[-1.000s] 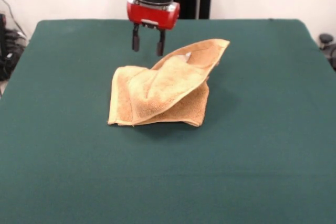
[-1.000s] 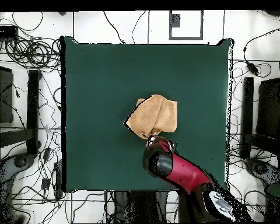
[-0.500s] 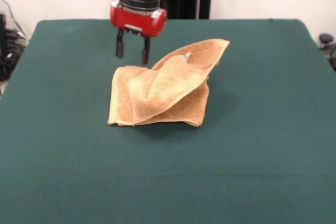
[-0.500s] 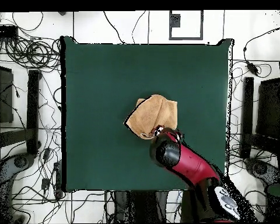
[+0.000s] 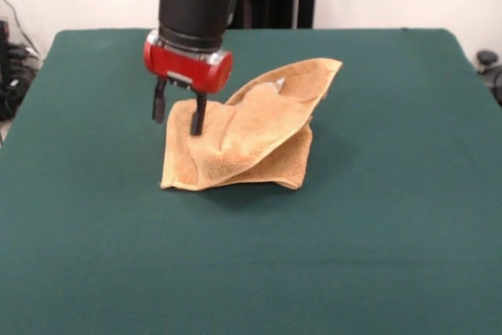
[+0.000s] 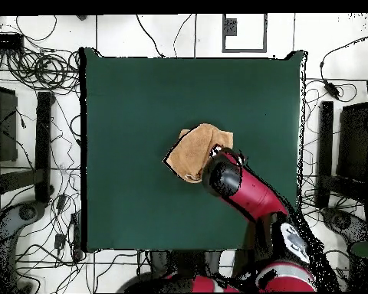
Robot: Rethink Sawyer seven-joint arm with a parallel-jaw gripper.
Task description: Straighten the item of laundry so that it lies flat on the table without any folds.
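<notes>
The towel [image 5: 239, 135] lies near the centre of the table [image 5: 376, 233], slightly toward the far side. It is not flat. The lower layers form a roughly square folded stack on the green cloth. An upper layer is draped diagonally across the stack, rising from the near-left corner toward the far right. The far-right corner of this layer stands up in a point above the rest of the towel and casts a shadow on the table to its right. A small pale patch shows inside the raised fold, near its far edge; its nature cannot be determined.

The gripper [image 5: 178, 114] hangs at the far-left corner of the towel in the front view. Its two dark fingers [image 5: 196, 115] point downward with a clear gap between them, so the end effector is released and holds nothing. One finger stands in front of the towel's left portion, and the other stands just off the towel's left edge, over bare table. Whether either fingertip touches the fabric cannot be determined.

In the overhead view, the red arm [image 6: 252, 199] extends diagonally from the lower right and covers one side of the towel [image 6: 193, 151]. The gripper itself is hidden beneath the arm in that view. Cables [image 6: 34, 69] lie on the floor around the table [image 6: 141, 99].
</notes>
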